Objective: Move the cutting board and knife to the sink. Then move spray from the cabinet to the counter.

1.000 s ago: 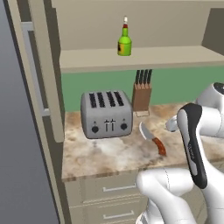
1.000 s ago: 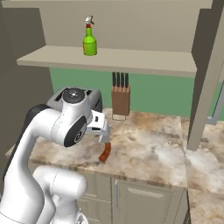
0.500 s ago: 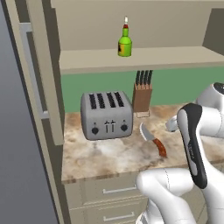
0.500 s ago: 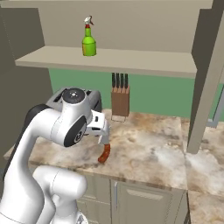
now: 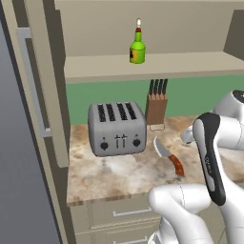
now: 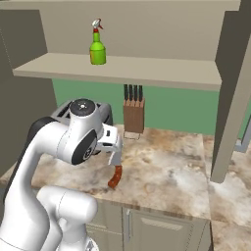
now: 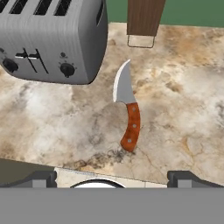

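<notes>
The knife [image 7: 128, 110] lies flat on the counter [image 7: 183, 105], silver blade pointing toward the knife block and reddish-brown handle toward the front edge. It also shows right of the toaster [image 5: 168, 155], and its handle [image 6: 115, 177] pokes out below the hand. My gripper [image 7: 113, 179] hovers above the knife, open, fingertips [image 7: 41, 178] wide apart and empty. The hand [image 6: 112, 146] hangs over the blade. The green spray [image 5: 137, 47] [image 6: 97, 46] stands upright on the cabinet shelf [image 5: 190, 63] [image 6: 147, 72]. The cutting board and the sink are out of view.
A grey four-slot toaster [image 5: 116, 128] [image 7: 52, 39] sits left of the knife. A wooden knife block [image 5: 157, 107] [image 6: 133, 115] stands at the green back wall. The cabinet door with its long grey handle [image 5: 31, 81] hangs open at the left. Bare counter [image 6: 166, 166] extends right.
</notes>
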You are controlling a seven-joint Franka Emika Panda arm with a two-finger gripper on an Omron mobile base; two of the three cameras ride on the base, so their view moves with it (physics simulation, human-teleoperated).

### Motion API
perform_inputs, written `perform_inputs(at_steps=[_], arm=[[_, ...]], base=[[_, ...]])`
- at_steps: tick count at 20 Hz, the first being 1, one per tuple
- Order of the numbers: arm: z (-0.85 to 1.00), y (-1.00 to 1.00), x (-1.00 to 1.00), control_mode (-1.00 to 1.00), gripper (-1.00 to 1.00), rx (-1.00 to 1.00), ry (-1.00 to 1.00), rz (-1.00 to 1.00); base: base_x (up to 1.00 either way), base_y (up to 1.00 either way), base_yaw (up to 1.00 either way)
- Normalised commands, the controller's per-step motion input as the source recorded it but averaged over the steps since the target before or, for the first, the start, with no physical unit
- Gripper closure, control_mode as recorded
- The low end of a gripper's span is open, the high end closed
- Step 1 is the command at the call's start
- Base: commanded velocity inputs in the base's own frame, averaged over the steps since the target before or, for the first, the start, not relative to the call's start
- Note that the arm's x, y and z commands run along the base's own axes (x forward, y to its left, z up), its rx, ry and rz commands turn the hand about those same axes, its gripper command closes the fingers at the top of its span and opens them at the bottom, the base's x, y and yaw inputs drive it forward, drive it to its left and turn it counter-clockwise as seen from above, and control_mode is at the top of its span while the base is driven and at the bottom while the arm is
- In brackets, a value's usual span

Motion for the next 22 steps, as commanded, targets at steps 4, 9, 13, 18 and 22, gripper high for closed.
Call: perform_inputs(at_steps=[4, 9, 13, 18, 22], arm=[[0.0, 0.0, 0.0, 1.0, -1.0, 0.0, 0.0, 0.0], [0.0, 0.0, 0.12, -1.0, -1.0, 0.0, 0.12, 0.0], [-0.02, 0.0, 0.2, -1.0, -1.0, 0.0, 0.25, -0.05], [-0.06, -0.1, 0.14, -1.0, -1.0, 0.05, 0.27, -0.01], [-0.16, -0.02, 0.15, -1.0, -1.0, 0.0, 0.29, 0.0]], base=[[0.0, 0.0, 0.0], [0.0, 0.0, 0.0], [0.0, 0.0, 0.0], [0.0, 0.0, 0.0], [0.0, 0.0, 0.0]])
